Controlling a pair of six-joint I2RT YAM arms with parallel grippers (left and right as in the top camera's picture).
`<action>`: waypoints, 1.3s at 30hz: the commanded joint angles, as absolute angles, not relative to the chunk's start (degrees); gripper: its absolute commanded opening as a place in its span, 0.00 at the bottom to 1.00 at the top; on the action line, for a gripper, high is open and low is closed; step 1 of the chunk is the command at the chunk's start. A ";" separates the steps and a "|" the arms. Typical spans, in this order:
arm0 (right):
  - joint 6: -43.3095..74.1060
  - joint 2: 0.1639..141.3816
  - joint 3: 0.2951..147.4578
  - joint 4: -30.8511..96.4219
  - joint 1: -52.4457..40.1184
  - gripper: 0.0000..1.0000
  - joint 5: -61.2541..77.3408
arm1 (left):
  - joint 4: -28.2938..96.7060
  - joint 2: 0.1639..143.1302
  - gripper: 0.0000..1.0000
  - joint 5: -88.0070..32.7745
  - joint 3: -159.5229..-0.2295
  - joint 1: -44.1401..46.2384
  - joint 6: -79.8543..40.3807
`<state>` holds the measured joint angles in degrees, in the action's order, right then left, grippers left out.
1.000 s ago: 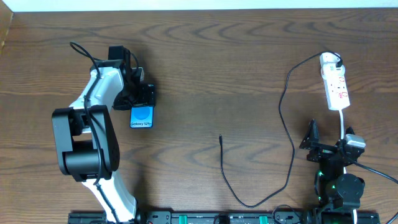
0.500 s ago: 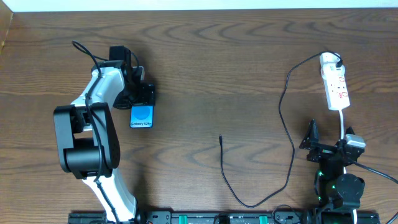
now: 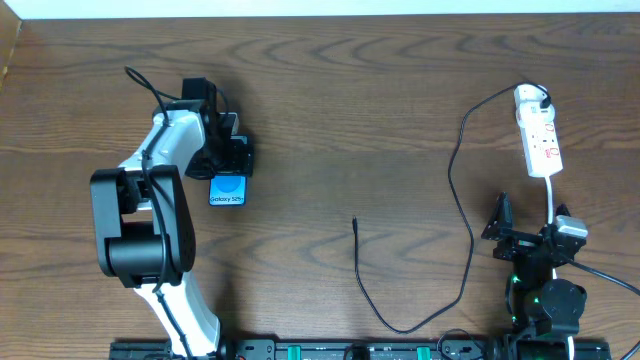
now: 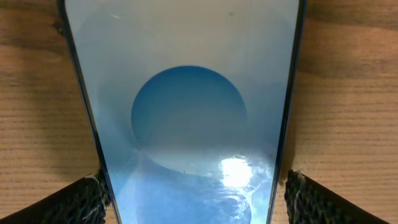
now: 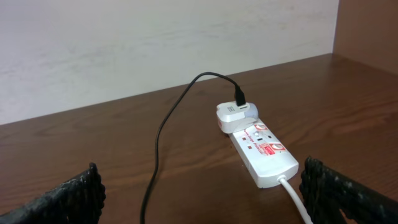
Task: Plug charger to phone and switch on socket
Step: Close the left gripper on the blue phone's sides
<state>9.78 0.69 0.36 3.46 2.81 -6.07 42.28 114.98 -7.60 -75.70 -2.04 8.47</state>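
Note:
The phone (image 3: 228,188) lies flat on the table at the left, blue screen up. My left gripper (image 3: 233,160) hovers over its far end. In the left wrist view the phone (image 4: 186,93) fills the frame, and the left gripper (image 4: 196,196) is open with one fingertip at each long edge, a thin gap on the right. The charger (image 3: 458,200) runs from an adapter on the socket (image 3: 538,135), loops down, and ends in a loose tip (image 3: 355,221) mid-table. My right gripper (image 3: 527,238) is open and empty, near of the socket (image 5: 261,146). It also shows in the right wrist view (image 5: 205,199).
The socket's white cord (image 3: 551,195) runs down toward the right arm's base. The charger's cable (image 5: 158,143) crosses the wood left of the socket. A pale wall (image 5: 155,43) bounds the table's far edge.
My left gripper is still over the phone's far end. The phone, charger and right arm have not moved.

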 commanded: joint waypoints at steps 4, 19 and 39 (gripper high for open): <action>8.93 0.38 0.32 3.66 2.35 0.99 -6.50 | 39.57 115.79 0.90 -7.86 -72.31 -1.30 9.41; 8.93 0.38 0.32 3.66 2.37 0.99 -6.52 | 39.13 115.79 0.90 -7.88 -72.31 -1.30 9.41; 8.93 0.38 0.32 3.68 2.35 0.99 -6.52 | 39.77 115.79 0.90 -3.38 -72.29 -1.30 12.64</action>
